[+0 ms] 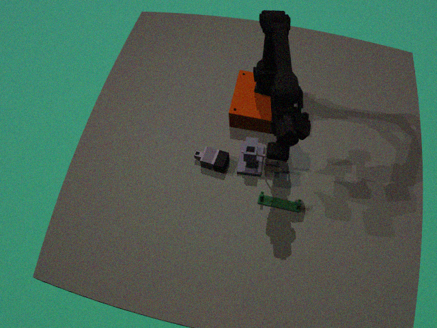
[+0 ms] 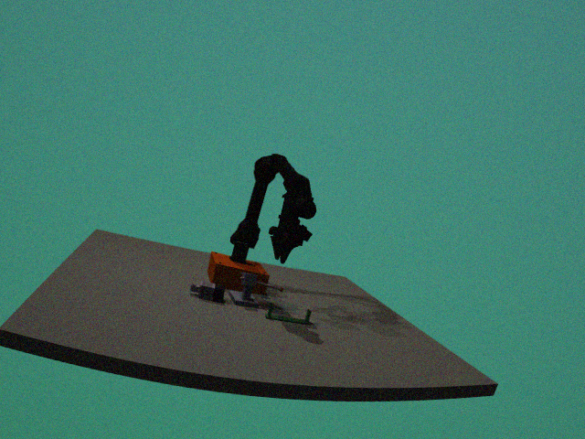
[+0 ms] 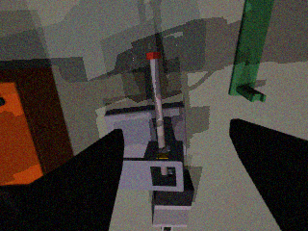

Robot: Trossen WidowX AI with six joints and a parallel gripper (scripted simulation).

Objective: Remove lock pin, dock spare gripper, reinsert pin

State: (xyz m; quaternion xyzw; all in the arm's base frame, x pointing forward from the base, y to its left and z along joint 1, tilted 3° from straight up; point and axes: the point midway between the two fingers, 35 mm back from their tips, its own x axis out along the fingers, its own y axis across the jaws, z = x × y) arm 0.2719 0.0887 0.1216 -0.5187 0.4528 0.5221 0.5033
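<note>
The grey mount (image 1: 242, 167) (image 2: 246, 282) (image 3: 137, 175) stands upright on its base plate in front of the orange box. The thin pale lock pin (image 2: 272, 286) (image 3: 158, 98) lies through its socket, and its long red-tipped end sticks out on the side away from the spare gripper. The spare gripper (image 1: 209, 156) (image 2: 207, 292) (image 3: 171, 215), grey and black with a small spigot, lies on the table beside the mount. My gripper (image 2: 280, 261) (image 3: 175, 131) is open and empty, raised above the pin and mount. In the top view its fingertips are hard to make out.
The orange box (image 1: 246, 95) (image 2: 231, 273) (image 3: 16, 140) under the arm's base stands behind the mount. A green holder (image 1: 280, 203) (image 2: 288, 319) (image 3: 251, 53) with an upright at each end lies in front of the mount, to the right. The arm casts shadows over the table.
</note>
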